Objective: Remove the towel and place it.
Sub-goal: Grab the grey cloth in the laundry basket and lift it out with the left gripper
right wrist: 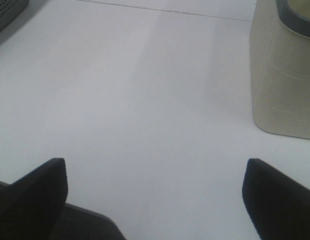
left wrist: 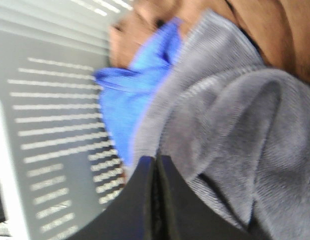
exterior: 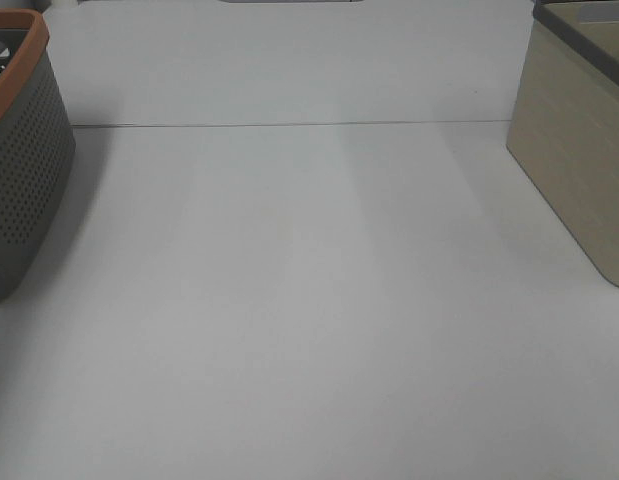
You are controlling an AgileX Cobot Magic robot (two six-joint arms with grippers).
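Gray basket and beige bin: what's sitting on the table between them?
Nothing. In the exterior high view, only bare white table stretches between the gray basket and the beige bin.

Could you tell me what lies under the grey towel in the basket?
A blue cloth and a brown cloth peek out from beneath the towel; anything deeper is covered.

A white table (exterior: pixel 309 330) carries two containers. A grey perforated basket (exterior: pixel 24 170) with an orange rim stands at the table's left edge. A beige bin (exterior: pixel 579 160) with a dark grey rim stands at the right edge, well apart from the basket. Inside the basket, a blue cloth (left wrist: pixel 124 95) lies against a brown cloth (left wrist: pixel 265 25), near the slotted wall.
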